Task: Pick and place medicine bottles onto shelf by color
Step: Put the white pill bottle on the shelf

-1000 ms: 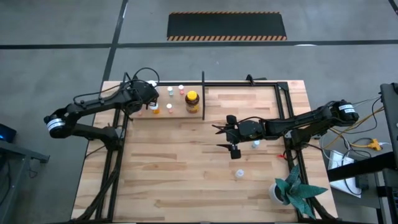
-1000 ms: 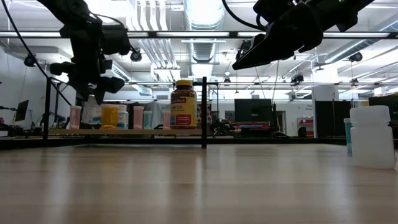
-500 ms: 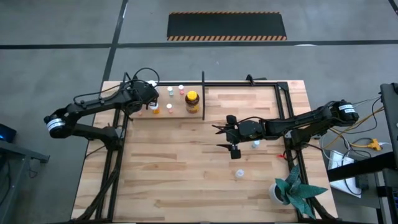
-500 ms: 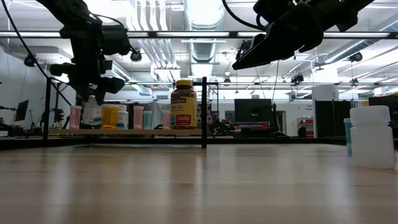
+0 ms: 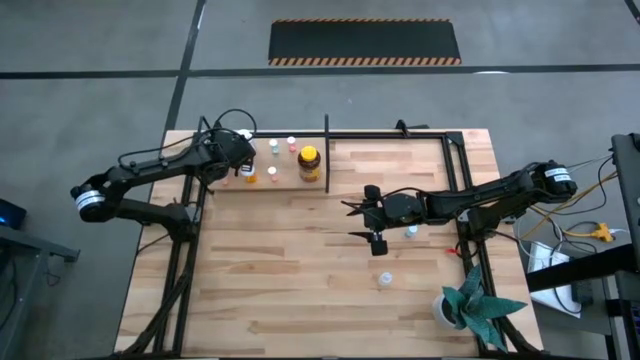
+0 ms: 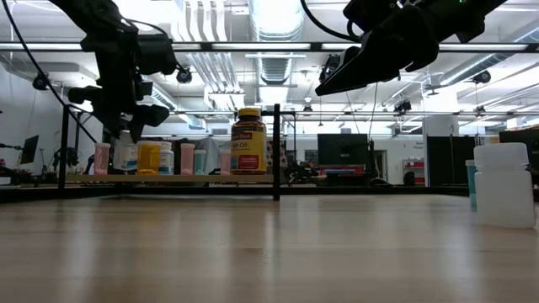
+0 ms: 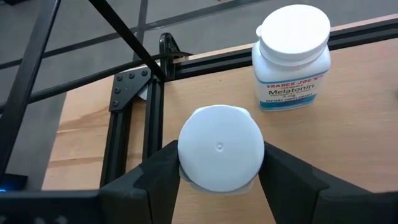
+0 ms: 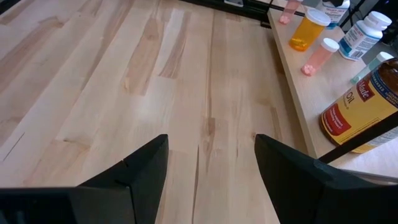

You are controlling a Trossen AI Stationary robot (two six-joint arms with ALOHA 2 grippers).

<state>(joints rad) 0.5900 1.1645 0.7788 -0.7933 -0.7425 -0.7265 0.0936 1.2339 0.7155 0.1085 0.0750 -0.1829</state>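
Note:
My left gripper point(image 5: 238, 148) is at the left end of the shelf point(image 5: 285, 182), shut on a white medicine bottle with a white cap point(image 7: 221, 146). A white melatonin bottle point(image 7: 291, 59) stands on the wooden board beside it. Further along the board are pink and orange bottles point(image 6: 149, 157) and the amber jar point(image 5: 309, 160), next to the black divider post. My right gripper point(image 5: 352, 220) hangs open above the table's middle with nothing between its fingers point(image 8: 140, 177). A pale blue bottle point(image 5: 412, 233) and a white one point(image 5: 385, 280) stand loose on the table. My left gripper has the white bottle between its two fingers point(image 7: 163, 171), which stand on opposite sides of the body just under the cap point(image 7: 186, 180). The fingers slant down from the table's left. The bottle stands upright, its foot at the shelf board point(image 6: 125, 167).
A white pot with a green plant point(image 5: 468, 305) sits at the near right corner. The black frame tubes point(image 7: 134, 43) run close past my left gripper. In the low view, the near white bottle point(image 6: 503, 185) stands at the right. Bare wood lies near the table's front left.

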